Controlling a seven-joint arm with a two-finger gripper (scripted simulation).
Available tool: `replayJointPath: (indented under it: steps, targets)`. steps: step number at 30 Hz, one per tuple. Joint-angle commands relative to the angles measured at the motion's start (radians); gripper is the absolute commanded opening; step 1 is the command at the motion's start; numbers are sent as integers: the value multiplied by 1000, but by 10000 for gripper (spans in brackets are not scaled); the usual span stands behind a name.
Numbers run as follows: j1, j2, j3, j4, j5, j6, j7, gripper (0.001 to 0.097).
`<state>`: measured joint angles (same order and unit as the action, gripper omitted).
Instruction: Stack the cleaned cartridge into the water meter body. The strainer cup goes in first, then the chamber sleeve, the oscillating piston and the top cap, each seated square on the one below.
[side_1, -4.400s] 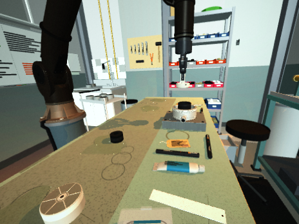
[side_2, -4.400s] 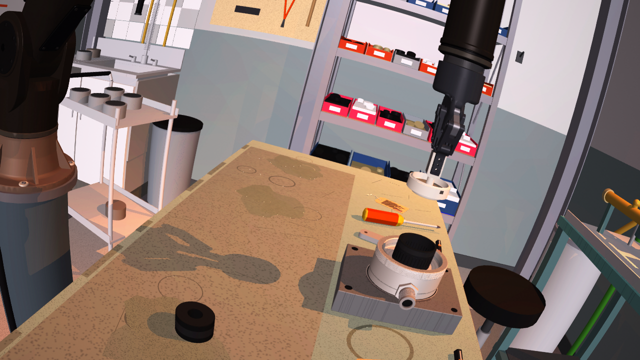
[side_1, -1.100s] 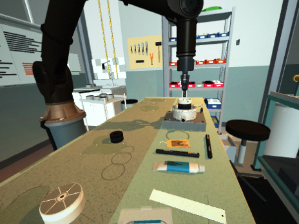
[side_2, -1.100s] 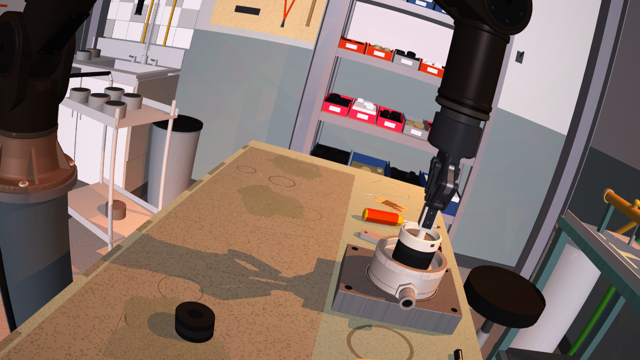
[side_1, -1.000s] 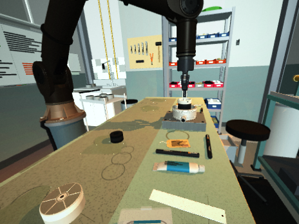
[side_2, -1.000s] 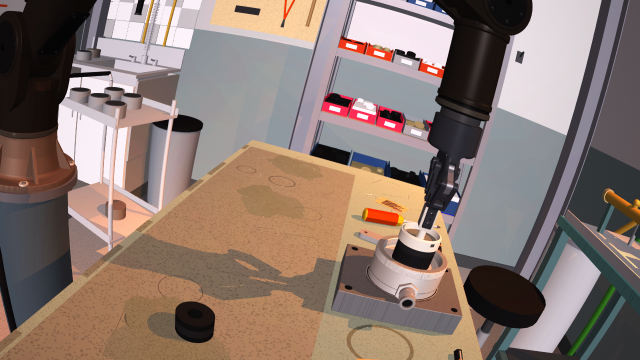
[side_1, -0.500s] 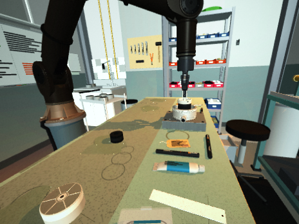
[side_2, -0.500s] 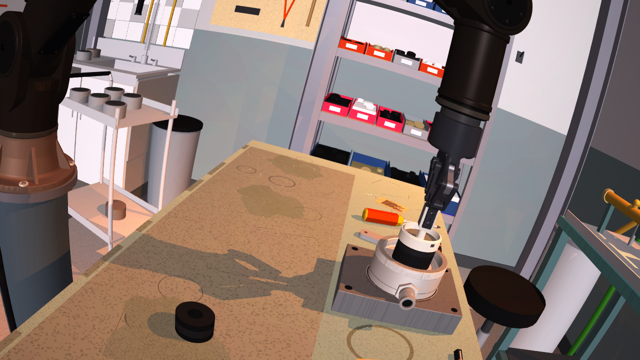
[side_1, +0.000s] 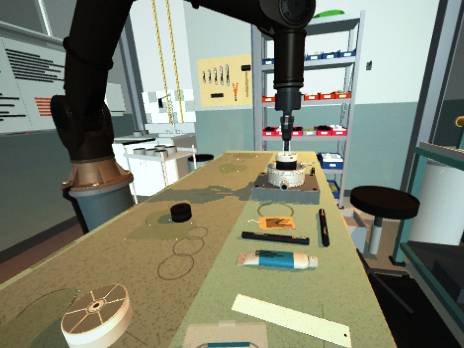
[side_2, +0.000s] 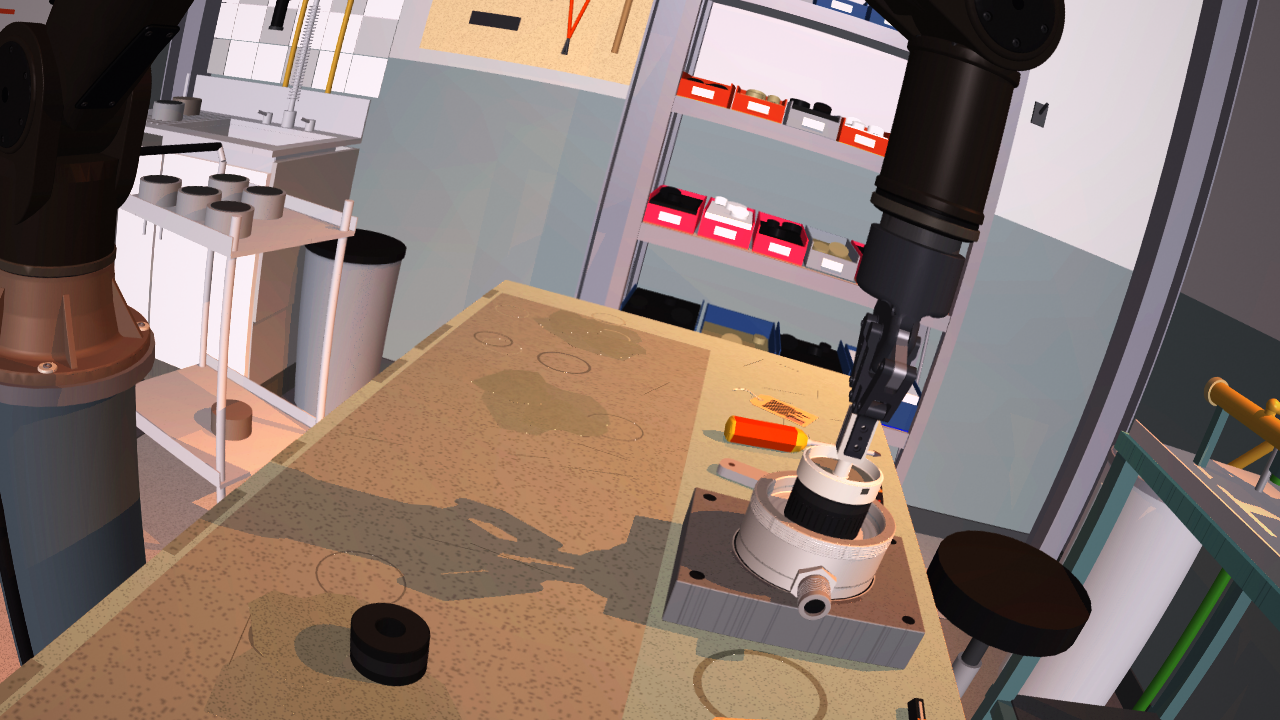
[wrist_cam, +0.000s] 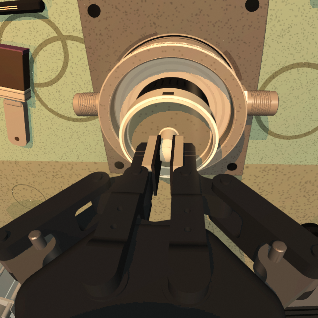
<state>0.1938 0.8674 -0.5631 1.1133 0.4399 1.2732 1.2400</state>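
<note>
The strainer cup (side_2: 816, 514) is partly hidden, its black ribbed side showing inside the water meter body (side_2: 813, 542), which sits on a grey fixture plate at the bench's far end. The white chamber sleeve (side_2: 840, 478) stands on the cup, rising above the body's rim. I hold the sleeve by its small centre post (wrist_cam: 166, 146), my gripper (wrist_cam: 164, 149) closed on it from above. The black oscillating piston (side_2: 389, 643) lies on the brown mat to the left. The round spoked top cap (side_1: 96, 314) lies at the bench's near end.
Behind the fixture stands a shelf rack with red and blue bins (side_2: 732, 218). A brush (wrist_cam: 14, 89), an orange-handled tool (side_2: 768, 433), black pens (side_1: 275, 238), a tube (side_1: 277, 260) and a white strip (side_1: 291, 320) lie on the green mat. A stool (side_2: 1007, 595) stands at the right.
</note>
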Motion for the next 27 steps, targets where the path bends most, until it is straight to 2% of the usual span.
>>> replayJointPath:
  steps: [1,9,27]
  targets:
    - [0,-1,0,-1,0,0,0,160]
    - [0,-1,0,-1,0,0,0,320]
    - [0,-1,0,-1,0,0,0,320]
